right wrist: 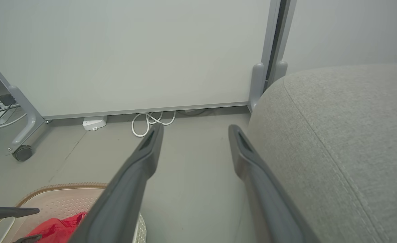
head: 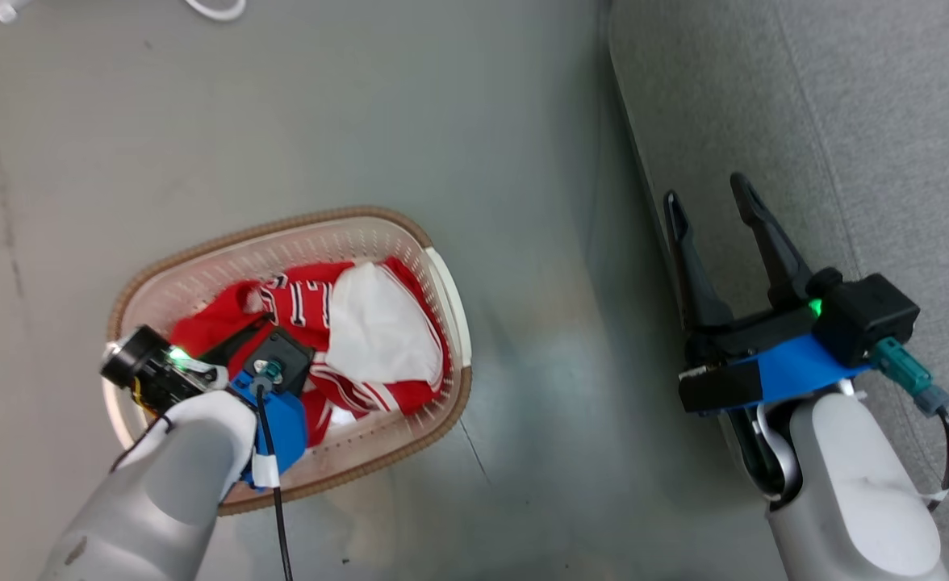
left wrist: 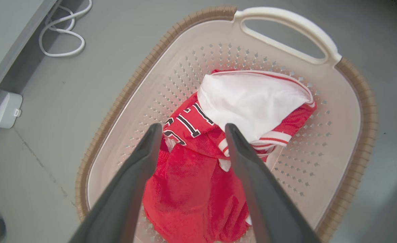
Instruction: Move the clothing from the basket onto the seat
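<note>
Red clothing (left wrist: 191,195) is all in the basket (left wrist: 340,111) on the floor (head: 523,161) beside the seat (head: 862,113), left gripper (left wrist: 193,127) spread wide right above it, right gripper (head: 706,190) wide and empty, so looks like the first grab: drop in and pinch a fold.

I get bright, even light in all three views, seemingly from above, with no hard shadows. The floor (head: 523,121) carries a pale sheen, and a soft dark band runs along the seat (head: 886,121). The white panel of the clothing (left wrist: 252,98) looks nearly washed out. Both wrist views bend lines at their edges. The left tool (left wrist: 191,130) blurs toward the bottom edge.
</note>
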You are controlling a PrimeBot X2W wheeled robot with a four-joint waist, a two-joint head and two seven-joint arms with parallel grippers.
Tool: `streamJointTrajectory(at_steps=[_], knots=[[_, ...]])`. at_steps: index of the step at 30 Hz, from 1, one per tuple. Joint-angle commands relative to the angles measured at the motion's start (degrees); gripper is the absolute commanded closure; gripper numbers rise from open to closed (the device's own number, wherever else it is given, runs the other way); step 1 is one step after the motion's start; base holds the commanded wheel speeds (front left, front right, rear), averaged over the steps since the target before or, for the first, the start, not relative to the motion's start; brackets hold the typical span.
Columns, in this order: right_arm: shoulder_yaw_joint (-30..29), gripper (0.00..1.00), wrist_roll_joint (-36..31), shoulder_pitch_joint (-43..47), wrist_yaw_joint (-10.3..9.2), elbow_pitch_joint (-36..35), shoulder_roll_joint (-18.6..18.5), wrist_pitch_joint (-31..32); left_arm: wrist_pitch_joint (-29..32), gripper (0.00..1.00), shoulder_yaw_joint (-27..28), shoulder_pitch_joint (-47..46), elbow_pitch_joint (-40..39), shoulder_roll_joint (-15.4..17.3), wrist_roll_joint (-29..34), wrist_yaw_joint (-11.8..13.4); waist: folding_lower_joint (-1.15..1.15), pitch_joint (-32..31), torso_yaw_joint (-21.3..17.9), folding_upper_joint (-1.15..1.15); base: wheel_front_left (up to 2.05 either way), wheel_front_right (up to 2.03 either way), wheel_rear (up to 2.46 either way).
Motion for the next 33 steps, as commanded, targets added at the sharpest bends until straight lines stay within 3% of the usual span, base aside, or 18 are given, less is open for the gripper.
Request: streamJointTrajectory(at_steps=[1, 16, 33], knots=[[0.22, 0.00, 0.30, -1.57, 0.03, -0.54, -0.18, -0.20, 0.39, 0.00, -1.07, -1.78, 1.35, 0.55, -0.16, -0.03, -0.01, 3.99, -1.58, 0.00, 0.00, 0.00, 0.00], [1.51, 0.00, 0.77, -6.91, 0.03, -3.90, -0.18, -0.20, 9.10, 0.00, -10.00, -10.62, 6.25, 5.50, 0.82, -0.03, -0.01, 17.22, -4.49, 0.00, 0.00, 0.00, 0.00], [1.03, 0.00, 1.82, -8.45, 0.02, -7.43, -0.18, -0.20, 16.73, 0.00, -13.31, -15.58, 6.78, 8.96, 0.63, 0.44, -0.01, 26.06, -7.23, 0.00, 0.00, 0.00, 0.00]])
